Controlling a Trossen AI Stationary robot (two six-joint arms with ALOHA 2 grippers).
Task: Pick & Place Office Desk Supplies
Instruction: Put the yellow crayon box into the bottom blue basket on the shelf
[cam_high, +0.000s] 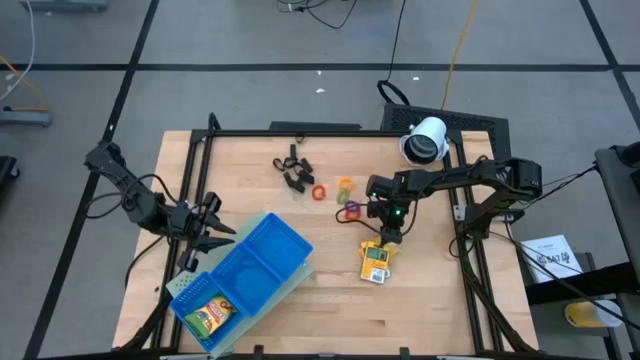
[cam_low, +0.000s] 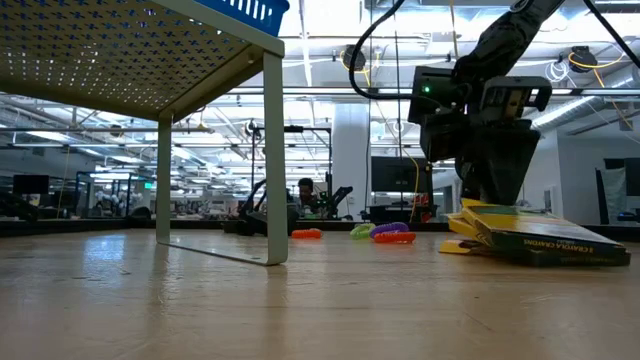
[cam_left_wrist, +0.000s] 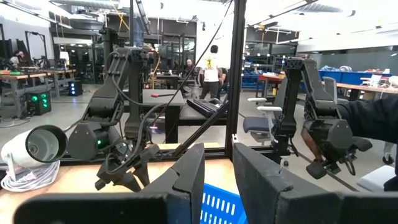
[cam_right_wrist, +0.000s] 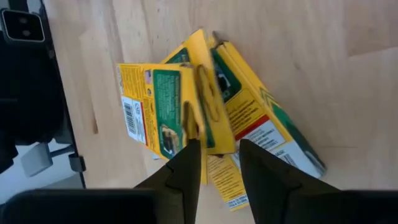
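A yellow printed pack lies on the table right of centre, its panels splayed. My right gripper slants down over its far end, fingers a little apart, astride a raised yellow flap. A second yellow pack lies in the blue tray. Black clips and coloured rings lie on the table at the far middle. My left gripper hovers mostly closed at the tray's far left corner, with nothing between its fingers. My right gripper comes at the pack from above, slanting down, with its fingertips down at the pack's raised top edge. One finger overlaps the printed face and the other stands beside the flap. Whether they touch, I cannot tell.
A white cylindrical device stands at the far right behind my right arm. A black metal frame borders the table. The rings lie just beyond the pack. Bare wood lies between the tray and the pack.
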